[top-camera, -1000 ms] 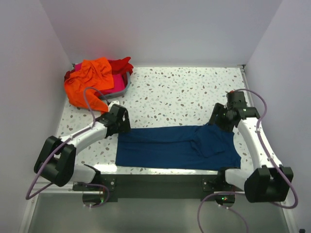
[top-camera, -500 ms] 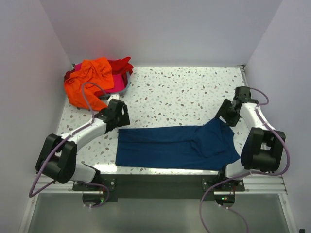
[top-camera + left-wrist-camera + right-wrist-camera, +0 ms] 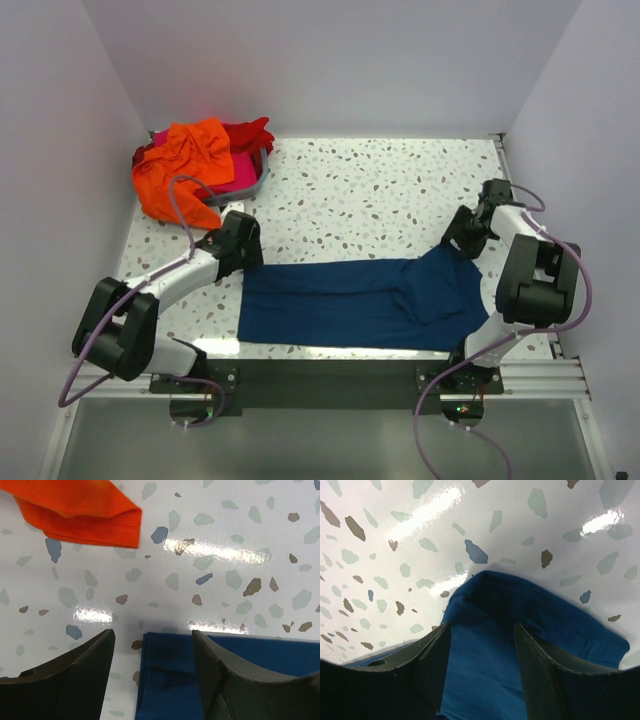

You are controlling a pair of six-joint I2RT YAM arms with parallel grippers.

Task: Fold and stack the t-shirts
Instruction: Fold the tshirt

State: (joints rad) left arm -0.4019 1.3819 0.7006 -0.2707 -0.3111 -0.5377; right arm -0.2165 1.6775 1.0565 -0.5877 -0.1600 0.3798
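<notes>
A robot lab cell: plain white walls [image 3: 330, 60] enclose a speckled tabletop [image 3: 380, 190] on a metal frame [image 3: 540, 372].

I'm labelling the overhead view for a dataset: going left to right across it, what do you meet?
orange t-shirt → left end effector → navy t-shirt → right end effector

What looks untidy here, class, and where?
The orange t-shirt spills over the bin rim onto the table, far left. The navy t-shirt lies folded lengthwise, but its right end is rumpled and peaked.
</notes>
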